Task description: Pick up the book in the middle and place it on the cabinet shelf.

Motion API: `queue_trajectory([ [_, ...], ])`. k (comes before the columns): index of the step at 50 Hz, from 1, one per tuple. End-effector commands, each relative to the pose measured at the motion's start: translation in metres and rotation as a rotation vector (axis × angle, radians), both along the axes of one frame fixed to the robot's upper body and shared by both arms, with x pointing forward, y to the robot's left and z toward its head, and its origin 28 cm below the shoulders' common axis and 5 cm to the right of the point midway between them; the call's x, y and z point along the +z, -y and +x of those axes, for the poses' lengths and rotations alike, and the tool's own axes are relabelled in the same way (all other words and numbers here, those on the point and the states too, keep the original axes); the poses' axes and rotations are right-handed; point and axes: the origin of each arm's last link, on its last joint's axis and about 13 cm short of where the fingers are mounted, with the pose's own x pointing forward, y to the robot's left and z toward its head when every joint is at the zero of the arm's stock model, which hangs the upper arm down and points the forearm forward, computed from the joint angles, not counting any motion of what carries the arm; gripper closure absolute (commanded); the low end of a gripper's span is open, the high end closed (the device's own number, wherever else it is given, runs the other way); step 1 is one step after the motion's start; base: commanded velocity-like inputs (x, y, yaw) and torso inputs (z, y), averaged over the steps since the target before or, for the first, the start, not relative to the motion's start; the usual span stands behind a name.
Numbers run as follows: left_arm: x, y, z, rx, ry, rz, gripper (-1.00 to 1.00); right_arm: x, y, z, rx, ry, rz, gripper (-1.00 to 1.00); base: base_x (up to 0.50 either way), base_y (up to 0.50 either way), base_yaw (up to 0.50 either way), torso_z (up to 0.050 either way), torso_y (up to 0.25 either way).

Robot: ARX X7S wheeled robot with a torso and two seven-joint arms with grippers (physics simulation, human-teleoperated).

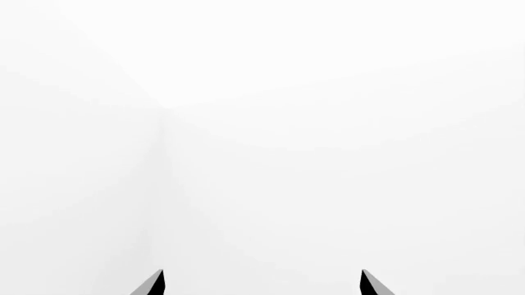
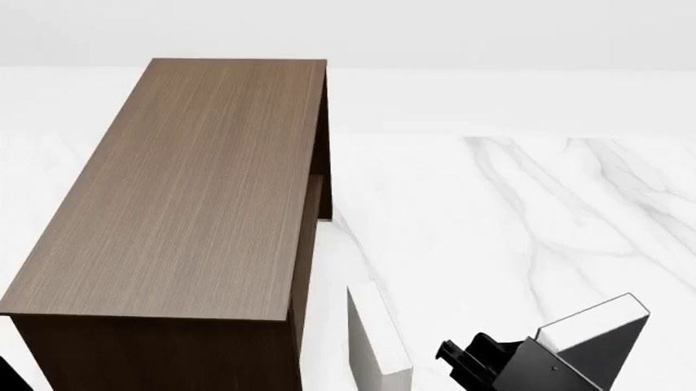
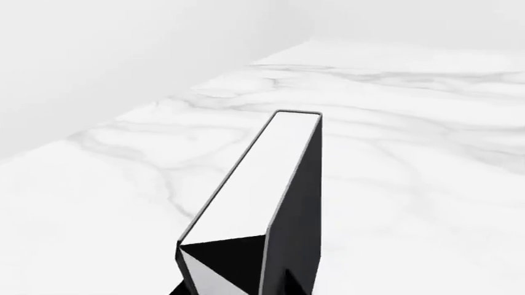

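The black book [image 2: 596,336], thick with white page edges, is held tilted above the marble table [image 2: 511,212] at the lower right of the head view. My right gripper [image 2: 511,358] is shut on its near end. In the right wrist view the book [image 3: 271,184] stretches away from the gripper [image 3: 246,281], with fingers on both covers. The brown wood-grain cabinet [image 2: 185,187] stands at the left, its flat top bare. My left gripper [image 1: 262,281] is open and empty, facing plain white background. It does not show clearly in the head view.
An off-white book [image 2: 376,346] stands on edge on the table between the cabinet's right side and the held book. The cabinet's open front shows a dark inner shelf edge [image 2: 318,191]. A white wall runs behind.
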Motion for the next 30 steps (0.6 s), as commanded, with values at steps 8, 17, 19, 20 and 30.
queue_trajectory([
  [8,0.001,-0.001,0.002,0.006,0.016,0.011,-1.00,0.036,0.007,0.002,0.088,0.141,-0.087,1.00,0.00,0.00,0.00,0.000,0.001],
  [17,0.000,-0.001,0.002,0.006,0.014,0.012,-1.00,0.050,0.013,0.002,0.047,0.203,-0.141,1.00,0.00,0.00,0.00,0.000,0.001],
  [19,0.000,-0.001,0.002,0.005,0.014,0.013,-1.00,0.055,0.015,0.001,0.032,0.230,-0.162,1.00,0.00,0.00,0.00,0.000,0.000],
  [20,-0.001,-0.001,0.002,0.005,0.013,0.013,-1.00,0.057,0.015,0.001,0.025,0.240,-0.170,1.00,0.00,0.00,0.00,0.000,0.010],
  [30,-0.001,-0.001,0.002,0.006,0.013,0.015,-1.00,0.074,0.022,0.001,0.008,0.321,-0.196,1.00,0.00,0.00,0.00,0.000,0.001],
])
